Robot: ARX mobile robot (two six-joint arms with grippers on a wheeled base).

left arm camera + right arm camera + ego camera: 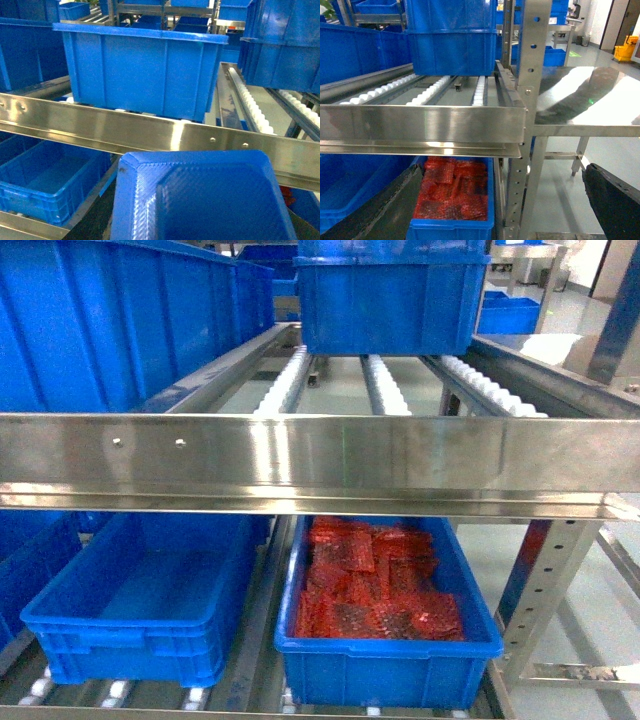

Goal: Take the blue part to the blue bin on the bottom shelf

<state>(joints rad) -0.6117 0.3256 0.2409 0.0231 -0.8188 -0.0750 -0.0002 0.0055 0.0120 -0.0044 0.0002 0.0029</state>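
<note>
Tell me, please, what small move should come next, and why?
Probably lower the blue part, which fills the bottom middle of the left wrist view, under the steel rail and leftward: the empty blue bin lies lower left, beneath that rail.

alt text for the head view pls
Two blue crates sit side by side on the bottom shelf: the left blue bin is empty, the right crate holds red bubble-wrap packets. A shiny steel rail crosses above; no arms visible.

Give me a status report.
Right gripper open, empty. Blue part fills bottom middle of left wrist view, grip unseen. Blue bin on bottom shelf empty; steel front rail above it.
</note>
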